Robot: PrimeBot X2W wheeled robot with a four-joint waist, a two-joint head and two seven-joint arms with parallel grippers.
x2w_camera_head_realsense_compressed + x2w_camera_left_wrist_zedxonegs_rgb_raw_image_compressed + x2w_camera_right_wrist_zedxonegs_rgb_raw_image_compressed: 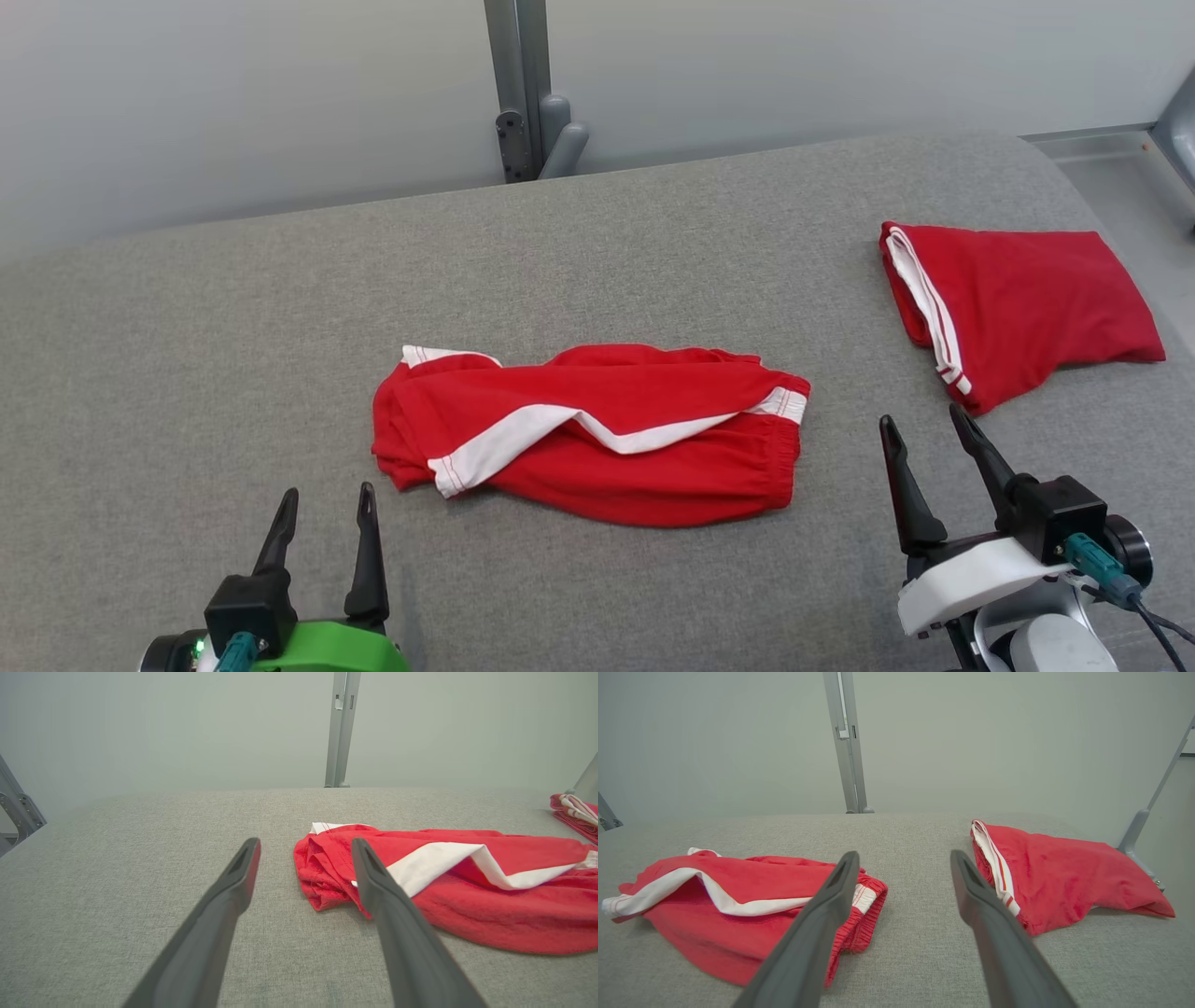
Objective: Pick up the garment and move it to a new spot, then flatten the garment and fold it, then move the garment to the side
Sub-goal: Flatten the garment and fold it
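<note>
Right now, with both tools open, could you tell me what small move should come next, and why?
Probably ease the left tool forward to the left end of the rumpled shorts. They lie unfolded in the middle, it and the right tool are open and empty, and the other shorts already lie folded aside.

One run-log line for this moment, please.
left gripper: open, empty | right gripper: open, empty | middle red garment: rumpled, lying free | folded red garment: robot's right, lying free
</note>
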